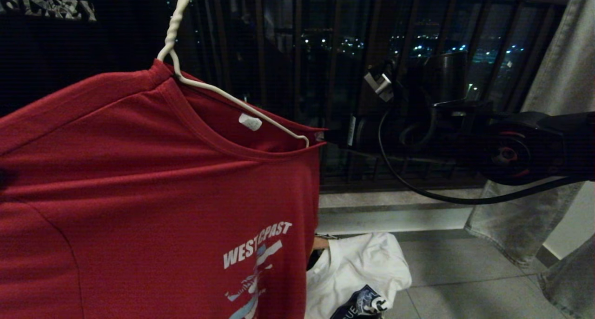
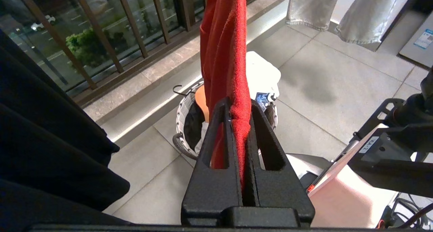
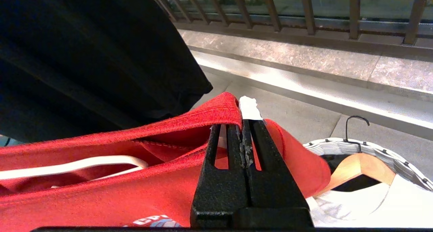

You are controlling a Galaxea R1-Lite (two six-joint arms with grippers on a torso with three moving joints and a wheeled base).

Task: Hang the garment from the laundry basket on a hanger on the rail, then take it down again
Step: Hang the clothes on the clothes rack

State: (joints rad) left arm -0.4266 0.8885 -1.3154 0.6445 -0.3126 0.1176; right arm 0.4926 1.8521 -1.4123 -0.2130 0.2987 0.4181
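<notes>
Closest to my head camera hung the garment (image 1: 153,189), a red short-sleeved T-shirt with white "WESTCOAST" lettering and a white-and-light-blue wavy graphic low on the chest. It sat on the hanger (image 1: 218,93), thin white wire with a twisted neck, whose one shoulder ran out through the open collar past a small white label. My right gripper (image 3: 244,129) reached in from the right and had its fingers pressed together on the collar hem at the hanger's shoulder tip, the red cloth spreading away from it toward the left. My left gripper (image 2: 239,115) was clamped narrow on a hanging fold of the same shirt, which rose straight up out of its fingers. Below and beyond that gripper, on the tiled floor, stood the laundry basket (image 2: 184,115) with its white woven rim, holding a white T-shirt (image 1: 367,263) and a wooden hanger (image 3: 358,169).
</notes>
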